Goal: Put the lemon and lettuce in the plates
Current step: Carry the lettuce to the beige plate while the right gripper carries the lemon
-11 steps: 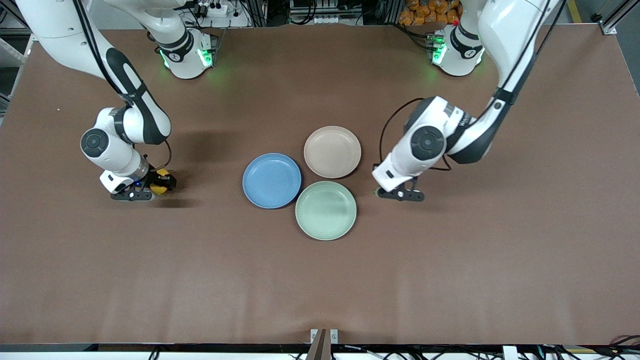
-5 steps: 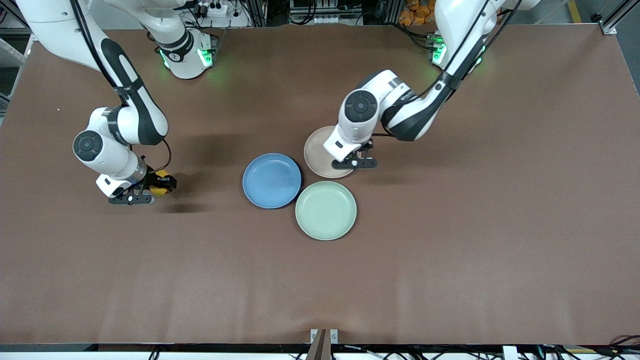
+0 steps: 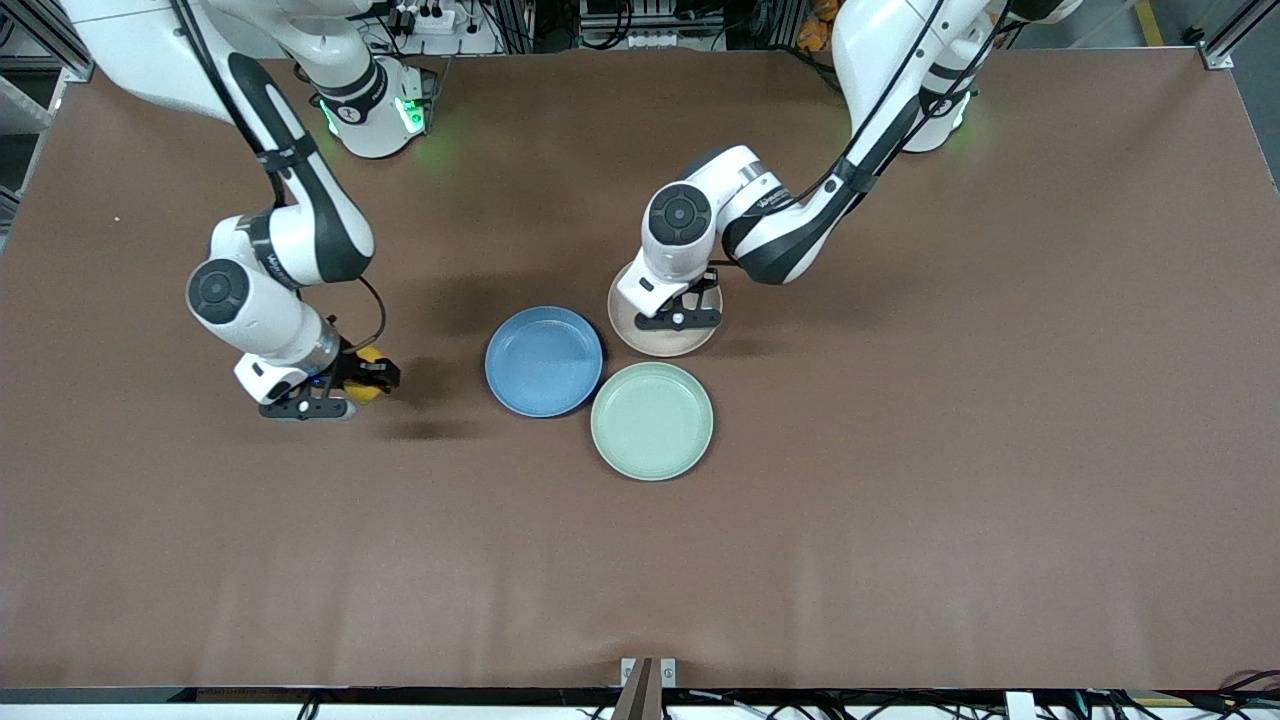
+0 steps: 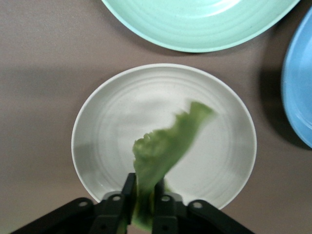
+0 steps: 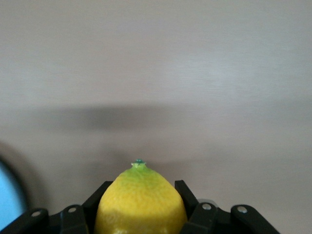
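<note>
While the left end effector (image 4: 142,201) hangs over the beige plate (image 3: 690,342) pinching the lettuce (image 4: 165,146), lower first, then release (leaf dangles, may drift). Right end effector (image 3: 340,385), above the counter (image 3: 900,480) nr the blue plate (image 3: 543,361), clamps the lemon (image 5: 140,202); release w/ it centred.

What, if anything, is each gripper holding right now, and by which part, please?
The left gripper pinches the lettuce by one end, over the beige plate. The right gripper clamps the lemon across its sides.
</note>
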`<state>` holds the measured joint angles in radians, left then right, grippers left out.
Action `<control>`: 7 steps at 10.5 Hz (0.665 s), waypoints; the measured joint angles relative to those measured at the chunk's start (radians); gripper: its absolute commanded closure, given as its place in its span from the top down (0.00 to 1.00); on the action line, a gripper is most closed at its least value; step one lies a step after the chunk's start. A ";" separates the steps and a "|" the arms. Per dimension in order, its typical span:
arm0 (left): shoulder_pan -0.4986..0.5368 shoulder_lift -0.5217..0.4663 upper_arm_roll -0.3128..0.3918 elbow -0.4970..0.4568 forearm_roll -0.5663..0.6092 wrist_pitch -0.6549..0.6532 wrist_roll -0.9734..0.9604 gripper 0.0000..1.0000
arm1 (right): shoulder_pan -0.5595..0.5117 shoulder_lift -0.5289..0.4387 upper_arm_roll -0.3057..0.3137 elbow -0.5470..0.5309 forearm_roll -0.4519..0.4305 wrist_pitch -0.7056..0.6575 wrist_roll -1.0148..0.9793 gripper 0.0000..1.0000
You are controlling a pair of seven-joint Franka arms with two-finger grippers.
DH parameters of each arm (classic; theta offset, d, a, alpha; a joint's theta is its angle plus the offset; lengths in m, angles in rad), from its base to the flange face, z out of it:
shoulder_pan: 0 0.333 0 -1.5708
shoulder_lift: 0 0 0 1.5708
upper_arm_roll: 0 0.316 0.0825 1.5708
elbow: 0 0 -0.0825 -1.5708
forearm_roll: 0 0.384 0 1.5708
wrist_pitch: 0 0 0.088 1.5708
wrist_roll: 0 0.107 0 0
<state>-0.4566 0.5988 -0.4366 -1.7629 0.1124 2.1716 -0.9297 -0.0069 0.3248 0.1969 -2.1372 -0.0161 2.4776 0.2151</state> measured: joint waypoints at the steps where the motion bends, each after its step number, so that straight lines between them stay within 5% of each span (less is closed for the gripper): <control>1: -0.002 0.008 0.000 0.001 0.018 0.000 0.000 1.00 | 0.012 0.000 0.031 0.016 0.000 -0.010 0.049 0.39; 7: 0.002 0.007 0.049 0.046 0.030 0.003 0.000 1.00 | 0.158 0.022 0.049 0.043 0.000 -0.012 0.230 0.40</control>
<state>-0.4547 0.6055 -0.3873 -1.7165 0.1423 2.1744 -0.9298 0.1513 0.3470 0.2460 -2.0944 -0.0164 2.4658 0.4454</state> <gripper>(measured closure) 0.000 0.414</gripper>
